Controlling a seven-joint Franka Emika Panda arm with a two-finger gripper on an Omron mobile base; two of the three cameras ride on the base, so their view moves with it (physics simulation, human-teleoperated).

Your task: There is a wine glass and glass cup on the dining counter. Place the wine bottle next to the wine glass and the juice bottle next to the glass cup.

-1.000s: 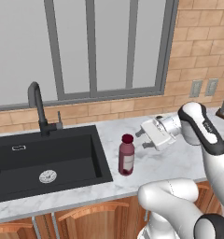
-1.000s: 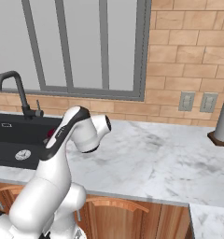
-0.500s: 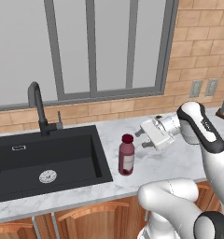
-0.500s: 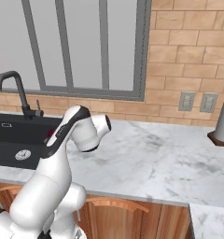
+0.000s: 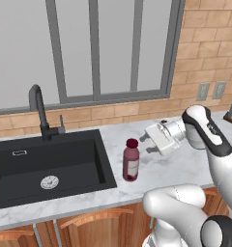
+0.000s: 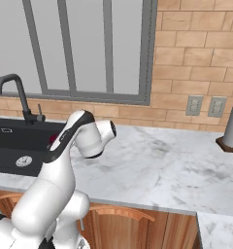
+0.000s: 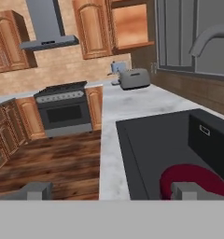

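From the left base view, my end effector (image 5: 146, 141) hangs released, level with the juice bottle (image 5: 131, 161) standing beside the sink (image 5: 50, 164) on the table (image 5: 176, 164), not yet lined up for a side grasp. Hand view: its maroon cap sits near my right fingertip (image 7: 191, 190).

1. A black sink (image 5: 45, 166) is set into the marbled bench (image 6: 157, 170), with a round drain (image 5: 49, 182) in its floor.
2. A dark curved tap (image 5: 39, 110) stands behind the sink, under a grey-framed window (image 5: 96, 48).
3. Two wall sockets (image 6: 206, 106) sit in the brick wall (image 6: 196, 53).
4. A grey cylinder on a dark base (image 6: 231, 125) stands at the bench's far right.
5. The hand view shows a stove (image 7: 65, 109), a range hood (image 7: 46, 28), wooden cabinets (image 7: 93, 28), a toaster (image 7: 135, 78) and a wood floor (image 7: 53, 163).
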